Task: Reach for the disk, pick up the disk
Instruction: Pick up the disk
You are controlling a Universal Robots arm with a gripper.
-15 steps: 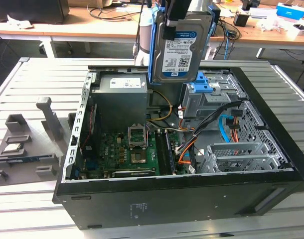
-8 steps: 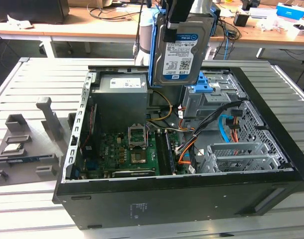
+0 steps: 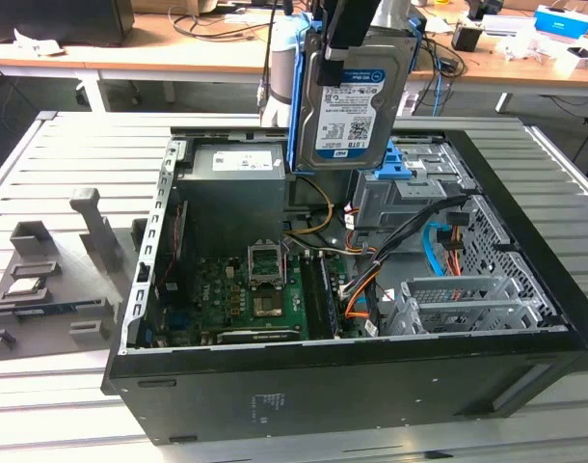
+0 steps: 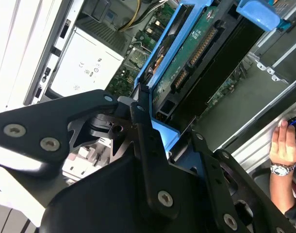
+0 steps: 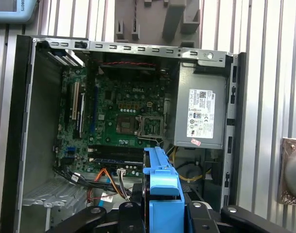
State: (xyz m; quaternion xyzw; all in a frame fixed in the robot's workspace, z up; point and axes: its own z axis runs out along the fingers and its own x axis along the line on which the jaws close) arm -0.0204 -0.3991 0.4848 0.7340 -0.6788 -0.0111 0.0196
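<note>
Black tool grips the disk above the case.

The grey, blue-railed disk hangs upright, label showing, lifted above the case.

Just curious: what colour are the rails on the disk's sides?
Bright blue rails on the disk, best in the exterior view.

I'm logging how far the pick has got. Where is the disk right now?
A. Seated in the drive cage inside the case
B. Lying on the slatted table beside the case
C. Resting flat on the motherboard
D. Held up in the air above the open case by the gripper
D: in the exterior view the disk hangs label-out above the open case, clamped in the gripper.
</note>
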